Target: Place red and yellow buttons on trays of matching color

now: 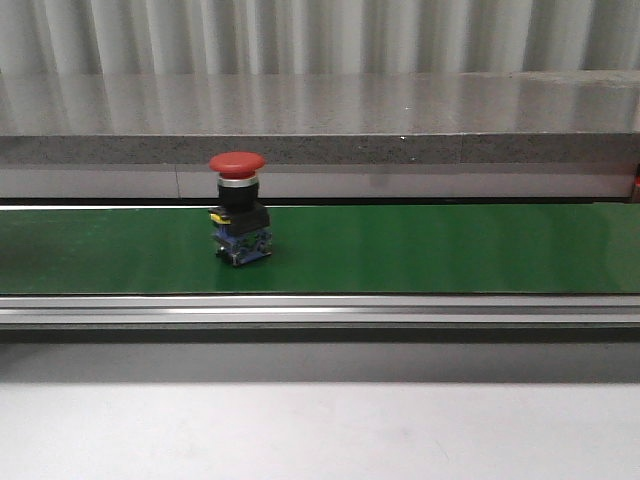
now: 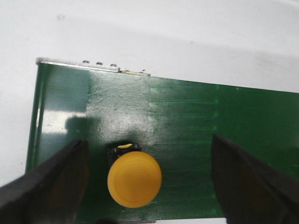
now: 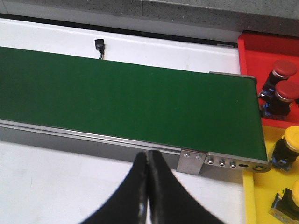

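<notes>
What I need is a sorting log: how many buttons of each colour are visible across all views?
Red buttons: 3
Yellow buttons: 3
Total: 6

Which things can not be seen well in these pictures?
- Yellow button, left wrist view: cap hides its body.
- Red tray and yellow tray, right wrist view: cut by the edge; total button count unclear.
- Both arms: absent from the front view.
- Small black part behind the belt: too small to identify.
</notes>
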